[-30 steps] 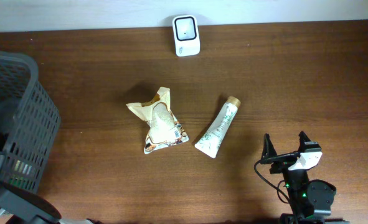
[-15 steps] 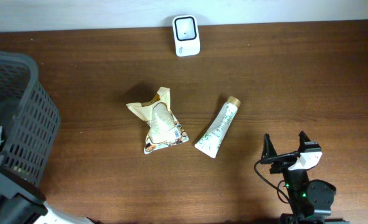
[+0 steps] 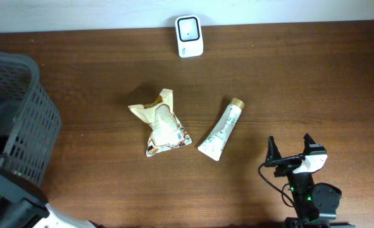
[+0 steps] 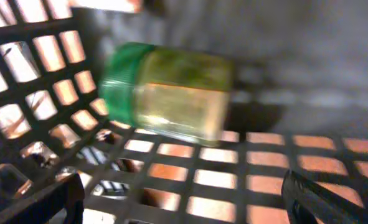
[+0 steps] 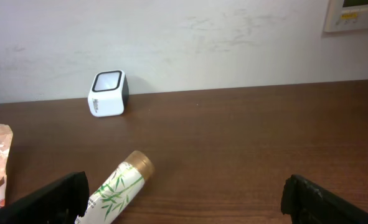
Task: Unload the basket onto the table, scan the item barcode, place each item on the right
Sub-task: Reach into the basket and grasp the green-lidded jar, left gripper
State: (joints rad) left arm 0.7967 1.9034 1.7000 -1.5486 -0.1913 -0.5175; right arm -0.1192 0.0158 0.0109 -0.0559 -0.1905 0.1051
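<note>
The left gripper (image 4: 184, 193) is wide open with nothing in it. In the left wrist view its two dark tips sit in the bottom corners of the frame. Between them, higher up, lies a jar (image 4: 171, 93) with a green lid, inside the grey basket (image 3: 28, 120) at the left edge of the overhead view. The jar is on its side. Its long way runs across the frame, with the lid to the left and the bottom to the right. It is blurry, so I cannot see a barcode on it. The left gripper points right at this jar, so I think the jar is the item to pick up. To grab it, the tips would need to come down over the round middle, one above and one below. The right gripper (image 3: 289, 139) is open too and holds nothing, at the bottom right of the overhead view. A white tube (image 3: 221, 130) lies on the bench (image 3: 313, 76) near it, up and to the left, slanted, with its gold cap pointing to the upper right. A snack bag (image 3: 162, 125) lies just left of the tube. The white scanner (image 3: 190, 36) stands at the top middle of the bench, well apart from the basket, so the jar has a long way to go
</note>
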